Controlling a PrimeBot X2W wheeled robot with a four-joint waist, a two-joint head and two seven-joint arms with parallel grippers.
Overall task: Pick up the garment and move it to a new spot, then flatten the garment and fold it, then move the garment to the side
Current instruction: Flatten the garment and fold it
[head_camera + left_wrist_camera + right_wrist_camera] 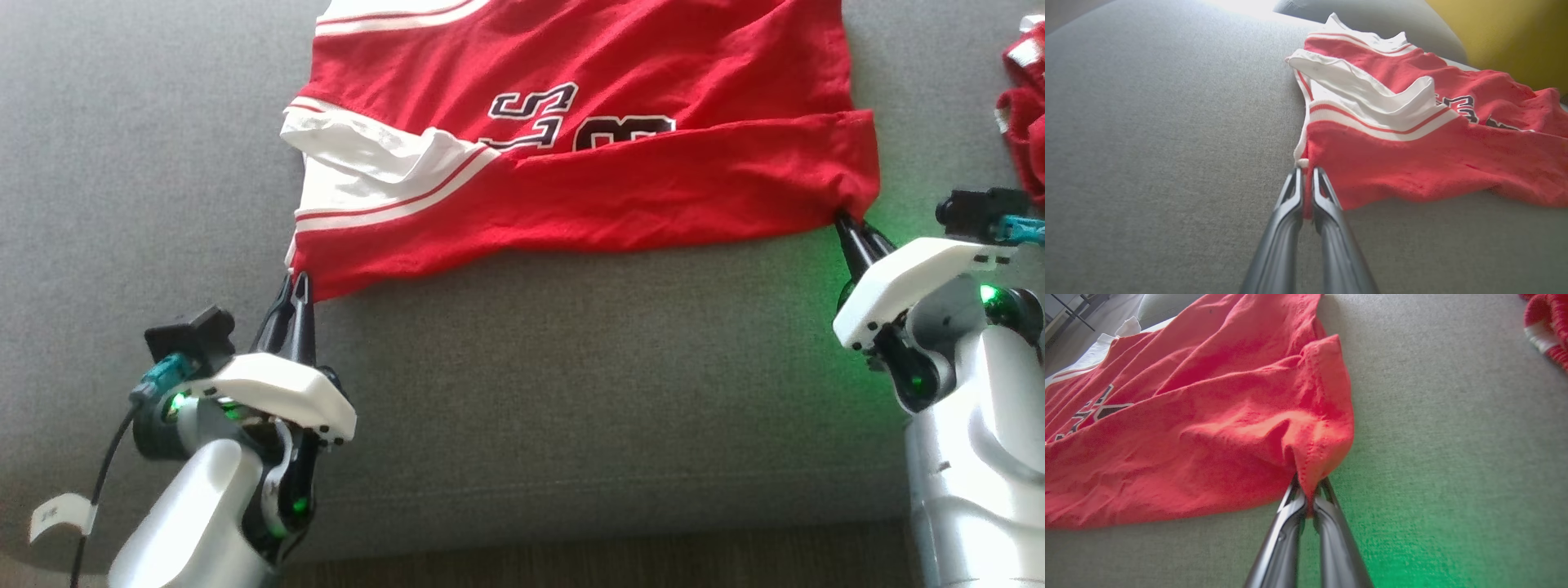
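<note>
Red, white-trimmed jersey point(620, 180) lies rumpled, near corners clamped in left gripper point(295, 282) and right gripper point(847, 222).

— How many cloth items?
— Two: one red jersey point(620, 188), one bunched red cloth point(1027, 114).
— Grippers?
— Two, a left gripper point(295, 286) and a right gripper point(849, 222), two fingers point(1286, 228) each. Plus one grey couch point(522, 392).

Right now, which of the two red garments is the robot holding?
The spread-out jersey with black lettering: both jaws pinch its near corners. The crumpled red garment at the far right lies apart, untouched.
</note>
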